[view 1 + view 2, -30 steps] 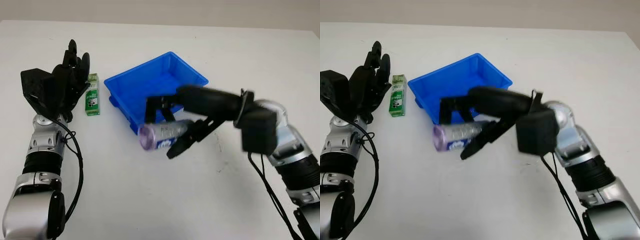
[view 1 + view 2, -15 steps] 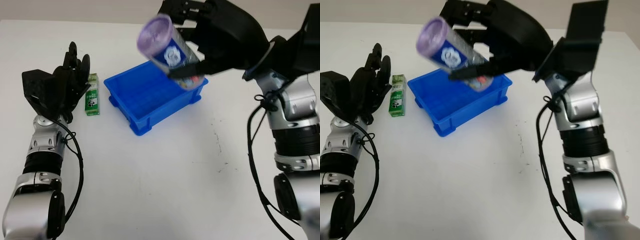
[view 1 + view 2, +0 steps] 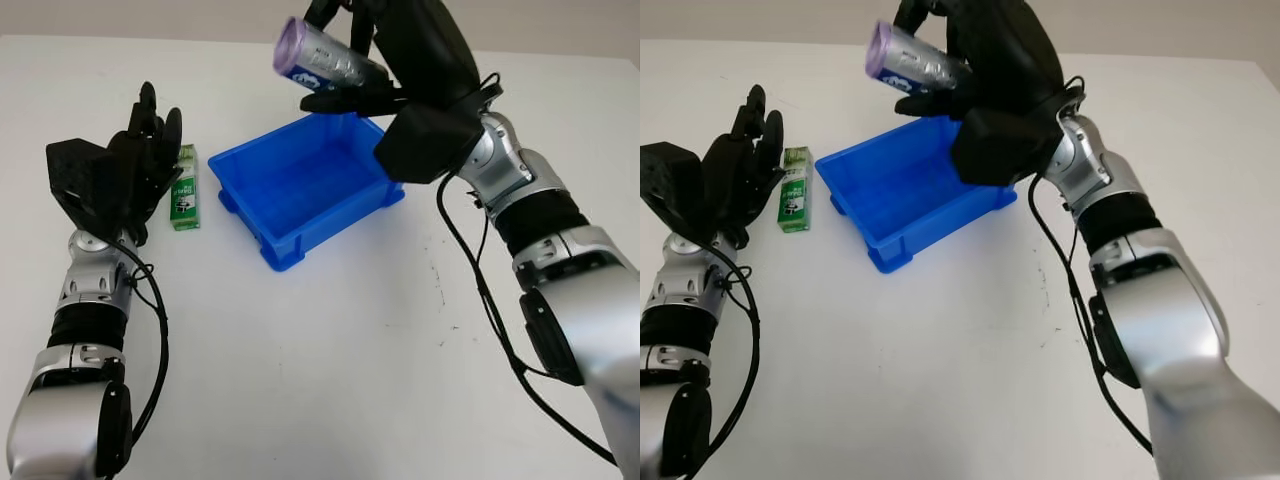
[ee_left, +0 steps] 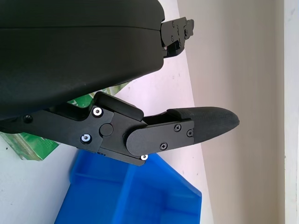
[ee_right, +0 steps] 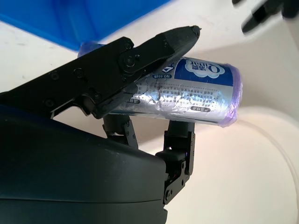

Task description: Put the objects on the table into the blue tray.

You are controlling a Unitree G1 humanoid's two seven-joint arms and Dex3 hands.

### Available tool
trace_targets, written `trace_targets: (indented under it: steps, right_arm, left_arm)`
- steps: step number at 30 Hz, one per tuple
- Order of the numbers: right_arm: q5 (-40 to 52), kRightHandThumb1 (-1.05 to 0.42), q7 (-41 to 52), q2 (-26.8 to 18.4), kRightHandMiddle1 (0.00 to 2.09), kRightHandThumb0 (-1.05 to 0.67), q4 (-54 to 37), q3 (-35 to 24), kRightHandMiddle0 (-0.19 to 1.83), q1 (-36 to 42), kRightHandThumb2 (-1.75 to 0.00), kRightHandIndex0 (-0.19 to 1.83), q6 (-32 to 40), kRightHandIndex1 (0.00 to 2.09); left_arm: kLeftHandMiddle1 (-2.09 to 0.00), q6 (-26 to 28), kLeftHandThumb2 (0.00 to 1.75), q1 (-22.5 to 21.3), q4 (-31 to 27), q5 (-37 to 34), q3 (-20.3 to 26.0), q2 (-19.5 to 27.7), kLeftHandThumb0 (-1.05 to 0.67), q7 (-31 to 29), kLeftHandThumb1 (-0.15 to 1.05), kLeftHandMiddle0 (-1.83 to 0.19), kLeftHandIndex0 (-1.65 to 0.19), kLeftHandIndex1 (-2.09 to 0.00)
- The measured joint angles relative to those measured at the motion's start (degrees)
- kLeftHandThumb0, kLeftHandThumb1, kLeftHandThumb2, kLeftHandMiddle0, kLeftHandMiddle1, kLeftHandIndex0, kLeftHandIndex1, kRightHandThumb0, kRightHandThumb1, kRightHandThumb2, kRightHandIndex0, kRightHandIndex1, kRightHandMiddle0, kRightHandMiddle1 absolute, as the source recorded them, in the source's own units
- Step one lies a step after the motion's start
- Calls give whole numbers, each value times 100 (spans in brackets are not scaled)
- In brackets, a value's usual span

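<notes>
My right hand [image 3: 350, 75] is raised above the far side of the blue tray [image 3: 268, 190] and is shut on a silver and blue cylindrical packet with purple ends [image 3: 322, 63]. The same packet [image 5: 187, 91] lies clamped between the black fingers [image 5: 140, 58] in the right wrist view. A green and white box [image 3: 185, 190] lies on the table just left of the tray. My left hand [image 3: 140, 160] stands upright and open right beside that box, on its left. The tray holds nothing that I can see.
The white table [image 3: 330, 370] stretches wide in front of the tray. A few small dark specks [image 3: 437, 275] mark it at the right. The blue tray's corner [image 4: 140, 196] and the green box [image 4: 28, 144] appear past the left hand's shell.
My right hand has carried the packet from low in front of the tray up over it, then back toward the tray's far side. The left hand and green box have stayed put.
</notes>
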Motion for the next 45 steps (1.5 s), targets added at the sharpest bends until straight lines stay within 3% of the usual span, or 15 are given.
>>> trace_targets:
  steps: [3, 4, 6, 7, 8, 10, 15, 20, 30, 45]
  right_arm:
    - [-21, -105, 607, 32, 206, -55, 206, 171, 30, -73, -19, 65, -11, 209]
    - [-20, -105, 842, 35, 194, -63, 250, 211, 22, -101, -21, 47, 23, 201]
    - [-3, -105, 1613, 12, 98, -78, 282, 309, -5, -201, -32, 4, 186, 85]
    - [-17, -105, 2018, -11, 67, -81, 280, 378, -7, -258, -36, -2, 269, 51]
    - [-20, -105, 2368, -39, 45, -83, 275, 420, -10, -303, -37, -9, 327, 29]
    - [-19, -105, 2776, -105, 19, -86, 249, 470, -16, -340, -41, -17, 377, 7]
    - [-6, -105, 3040, -229, 1, -90, 75, 481, -19, -357, -51, -19, 407, 0]
    - [270, -105, 2938, -303, 1, -89, -75, 296, -18, -348, -54, -19, 418, 0]
    - [1500, -105, 3127, -376, 4, -87, -243, -627, -15, 16, -66, -15, 424, 5]
    - [3043, -105, 3570, -442, 0, -76, -700, -1929, -19, 930, -75, -19, 2383, 0]
  left_arm:
    - [0, 0, 61, 31, -96, 0, 0, -39, -77, 42, 105, 19, 19, 0]
    - [0, 1, 61, 45, -115, 2, -1, -46, -77, 55, 105, 19, 19, 0]
    - [0, 1, 61, 90, -146, 12, -1, -46, -77, 87, 105, 19, 19, 0]
    - [0, 1, 61, 110, -155, 17, -1, -46, -77, 99, 105, 19, 19, 0]
    - [0, 2, 61, 123, -155, 22, -2, -47, -77, 107, 105, 19, 19, 0]
    - [0, 2, 61, 137, -155, 34, -3, -46, -77, 140, 105, 19, 19, 0]
    - [0, -2, 60, 140, -154, 46, -4, -46, -77, 176, 105, 19, 19, 0]
    - [0, -1, 60, 140, -150, 36, -4, -45, -77, 150, 105, 19, 19, 0]
    - [0, 14, 60, 139, -145, 14, 1, -19, -79, 58, 105, 19, 19, 0]
    - [0, 55, 58, 94, -136, 13, 22, 236, -79, -133, 105, 19, 19, 0]
